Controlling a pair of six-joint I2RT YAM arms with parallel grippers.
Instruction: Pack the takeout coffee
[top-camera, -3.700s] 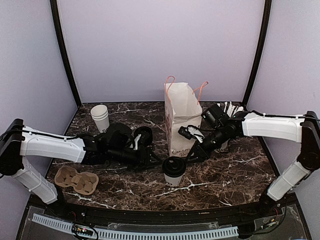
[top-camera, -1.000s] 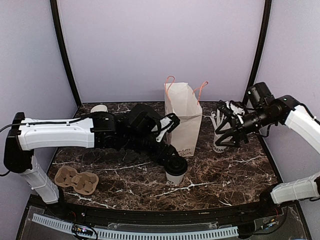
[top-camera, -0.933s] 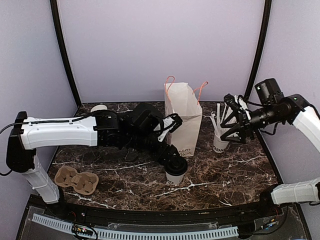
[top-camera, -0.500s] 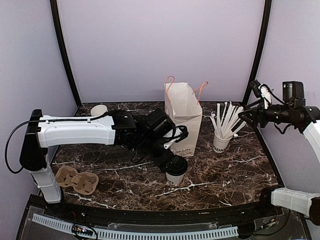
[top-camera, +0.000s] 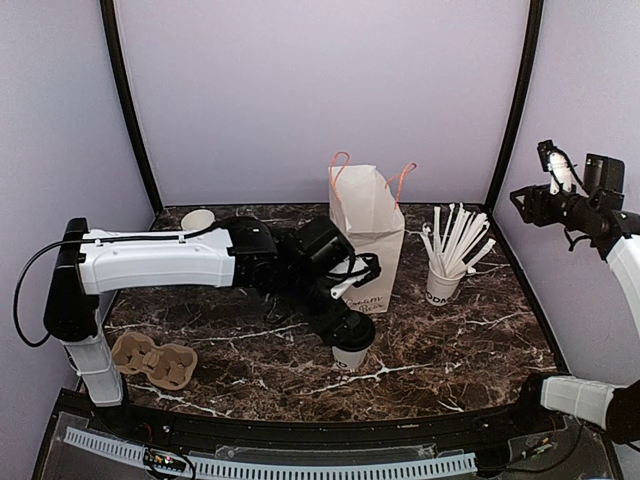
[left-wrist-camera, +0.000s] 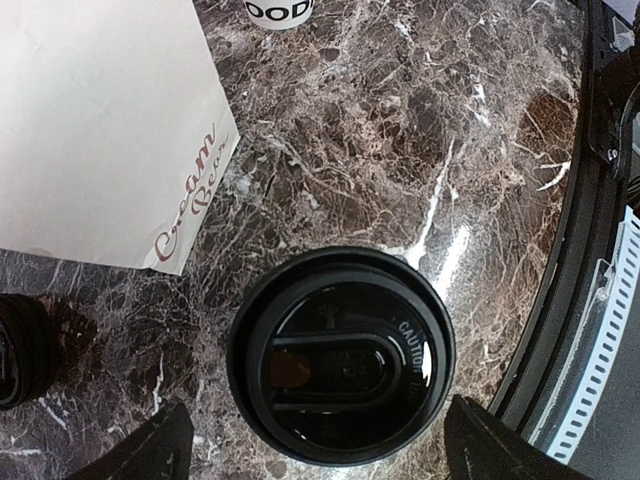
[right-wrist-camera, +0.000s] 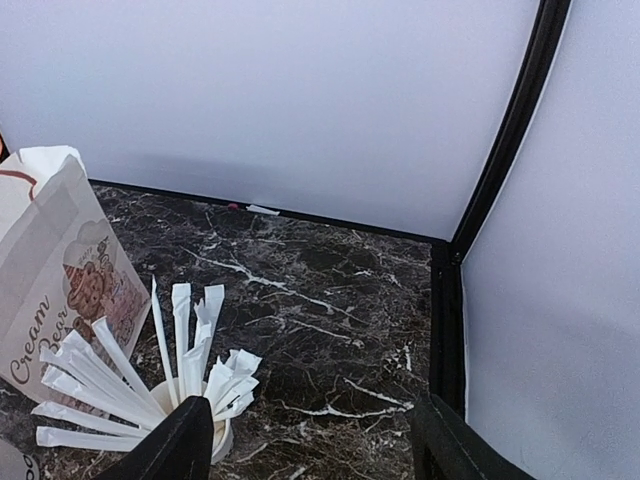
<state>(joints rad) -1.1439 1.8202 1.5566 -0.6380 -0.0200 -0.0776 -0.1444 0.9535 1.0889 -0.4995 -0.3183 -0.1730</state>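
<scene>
The takeout coffee (top-camera: 349, 340), a small white cup with a black lid, stands on the marble table in front of the white paper bag (top-camera: 367, 235). My left gripper (top-camera: 343, 318) hovers right above it. In the left wrist view the black lid (left-wrist-camera: 340, 355) fills the centre. The left gripper (left-wrist-camera: 325, 442) is open, one finger on each side of the lid with a gap to each. The bag's printed face (left-wrist-camera: 100, 130) is at the upper left. My right gripper (top-camera: 528, 203) is open and empty, raised high at the far right (right-wrist-camera: 315, 450).
A white cup of white straws (top-camera: 443, 270) stands right of the bag and shows under the right gripper (right-wrist-camera: 150, 385). Nested white cups (top-camera: 198, 218) stand at the back left. A brown cup carrier (top-camera: 152, 361) lies front left. The table's front edge (left-wrist-camera: 590, 260) is close to the coffee.
My right arm has lifted and drawn back to the right, away from the straws cup. My left gripper has shifted slightly right and settled over the coffee's lid.
</scene>
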